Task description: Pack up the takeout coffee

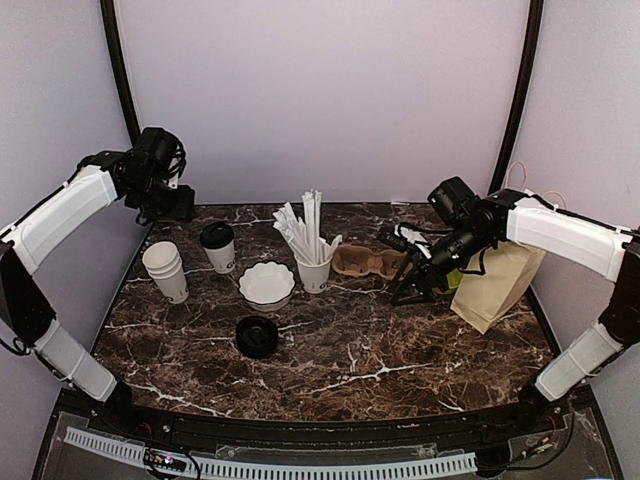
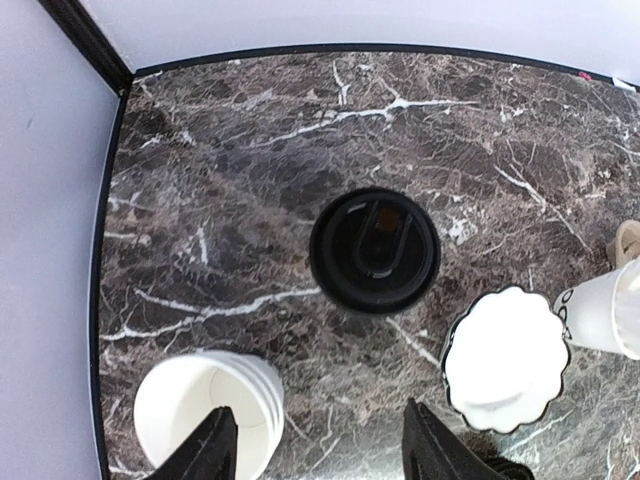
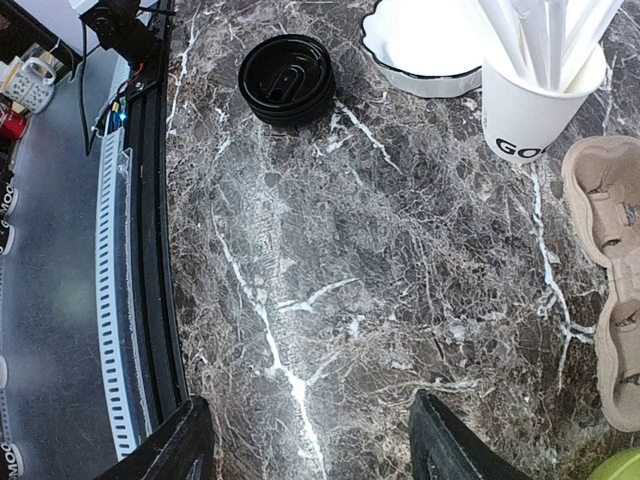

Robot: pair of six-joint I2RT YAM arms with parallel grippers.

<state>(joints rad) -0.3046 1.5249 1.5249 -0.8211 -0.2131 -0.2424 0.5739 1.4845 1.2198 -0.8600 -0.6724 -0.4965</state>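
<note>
Your left gripper point(image 2: 317, 407) hangs open and empty above the table's back-left corner, where the coffee point(image 1: 218, 248) stands; your right gripper point(image 3: 310, 398) is open and empty too. Descend blind (the wrist view seems to miss the coffee) and a finger could topple it or the cup stack point(image 1: 166, 271) beside it.

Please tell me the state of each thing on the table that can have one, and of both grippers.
lidded cup: upright, lid on.
stacked cups: upright, nested, no lids.
black lids: on the table, on no cup.
bowl: upright, empty.
straw cup: upright, holding straws.
cup carrier: flat, visible slots empty.
paper bag: open or closed, cannot tell.
left gripper: open, empty.
right gripper: open, empty.
</note>
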